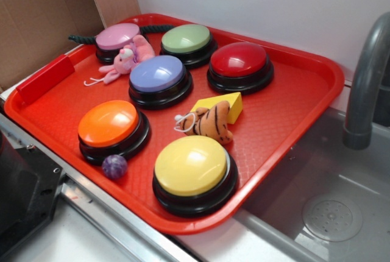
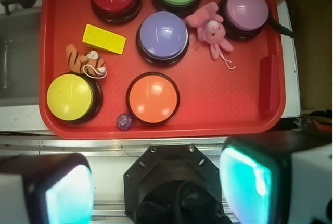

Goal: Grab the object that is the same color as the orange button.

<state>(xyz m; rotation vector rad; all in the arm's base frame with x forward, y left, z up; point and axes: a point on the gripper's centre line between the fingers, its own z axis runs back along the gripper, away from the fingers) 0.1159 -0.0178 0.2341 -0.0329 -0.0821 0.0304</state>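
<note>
Red tray [image 2: 229, 114] under the camera, gripper [image 2: 156, 190] hanging high above its near edge, aimed straight down, touching nothing. Fingers [image 2: 67, 193] spread wide apart, blurred at the bottom of the wrist view, nothing between them. Orange button [image 2: 153, 98] at the tray's near edge, yellow button [image 2: 70, 97] beside it in the corner. Yellow block [image 2: 104, 38] beyond the yellow button. Plush tiger [image 2: 83, 61] lying between yellow button and block, just beside both, string loop toward the orange button.
</note>
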